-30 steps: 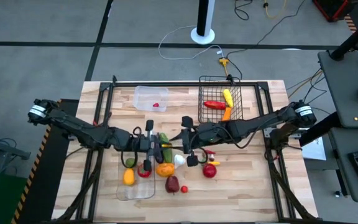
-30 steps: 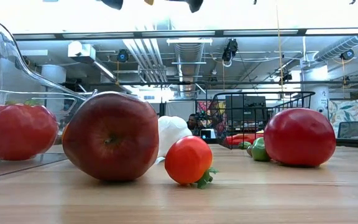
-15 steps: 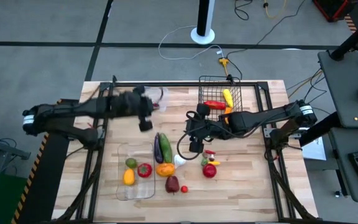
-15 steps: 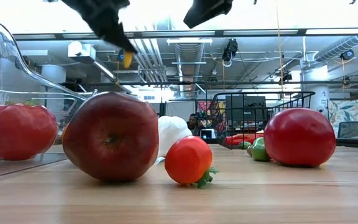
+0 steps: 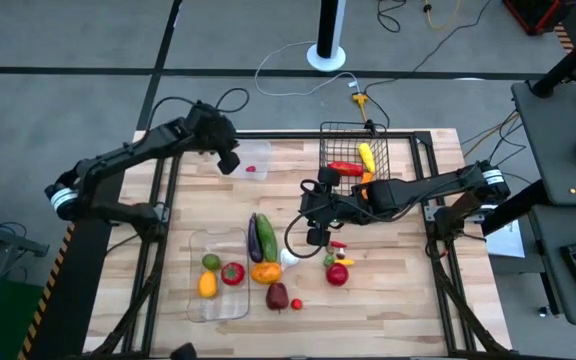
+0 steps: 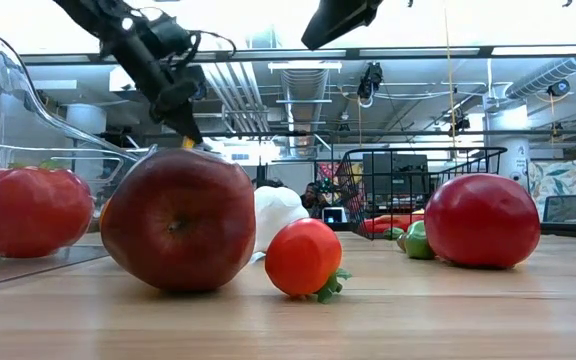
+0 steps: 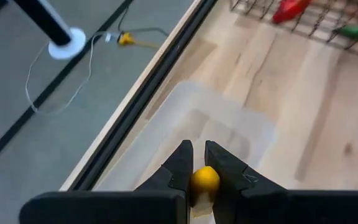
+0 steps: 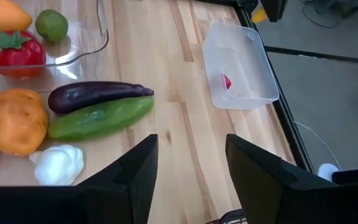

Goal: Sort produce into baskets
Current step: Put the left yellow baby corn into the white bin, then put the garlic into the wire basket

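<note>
**Sorting partway done, one yellow piece over the tub**

From the high view I see the left gripper (image 5: 227,160) at the far-left small clear tub (image 5: 245,158), which holds one red piece (image 5: 252,169). The black wire basket (image 5: 353,160) at far right holds red, yellow and orange items. The long clear tray (image 5: 219,283) at near left has a few. The eggplant (image 5: 253,238), cucumber (image 5: 266,237), white bulb (image 5: 289,257) and several red pieces lie loose, unsorted.

The low view shows loose tomatoes on the table (image 6: 368,320).

In the left wrist view, my fingers are clenched on a small yellow item (image 7: 204,180) above the tub.

In the right wrist view, the right gripper (image 8: 188,168) is released and empty, hovering mid-table.
</note>
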{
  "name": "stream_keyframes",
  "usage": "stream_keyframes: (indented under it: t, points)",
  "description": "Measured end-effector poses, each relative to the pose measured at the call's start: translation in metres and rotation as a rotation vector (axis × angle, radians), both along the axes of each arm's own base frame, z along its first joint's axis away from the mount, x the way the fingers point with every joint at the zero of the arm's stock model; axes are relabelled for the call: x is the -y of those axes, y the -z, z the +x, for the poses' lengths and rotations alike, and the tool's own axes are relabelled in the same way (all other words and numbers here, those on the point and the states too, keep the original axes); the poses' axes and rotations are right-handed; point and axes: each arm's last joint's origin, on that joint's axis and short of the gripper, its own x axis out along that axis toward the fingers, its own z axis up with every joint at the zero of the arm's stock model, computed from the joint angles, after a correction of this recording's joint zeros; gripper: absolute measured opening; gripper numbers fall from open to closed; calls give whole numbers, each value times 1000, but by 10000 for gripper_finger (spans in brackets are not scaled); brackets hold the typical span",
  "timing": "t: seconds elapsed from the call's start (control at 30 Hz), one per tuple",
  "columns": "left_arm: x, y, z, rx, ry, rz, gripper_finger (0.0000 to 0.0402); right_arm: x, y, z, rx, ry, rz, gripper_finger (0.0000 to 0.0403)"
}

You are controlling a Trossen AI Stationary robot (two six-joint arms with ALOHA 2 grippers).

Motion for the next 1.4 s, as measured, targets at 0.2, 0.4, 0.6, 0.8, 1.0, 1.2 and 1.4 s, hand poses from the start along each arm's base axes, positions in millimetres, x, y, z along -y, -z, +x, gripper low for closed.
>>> stream_keyframes:
  t: [0.2, 0.4, 0.6, 0.8, 1.0, 1.2, 1.4]
  points:
    - [-15, 21, 5, -77, -13, -42, 18, 0, 0, 0, 0, 1, 1, 188]
    - [-25, 36, 6, -162, -75, -41, 45, 1, 1, -1, -6, 5, 7, 200]
    - [-27, 40, 6, -185, -94, -38, 83, 1, 1, -1, -6, 4, 6, 207]
    - [-24, 36, 2, -184, -112, -58, 116, 1, 1, -1, -10, -1, 1, 208]
    - [3, 1, -6, -32, -109, -176, 128, 1, 3, -3, -31, 26, 33, 208]
    - [68, -36, -8, 190, 97, -185, 124, -3, 7, -7, -24, 118, 199, 208]
    - [139, -55, -7, 444, 326, -196, 123, -21, 10, -9, -31, 125, 394, 208]
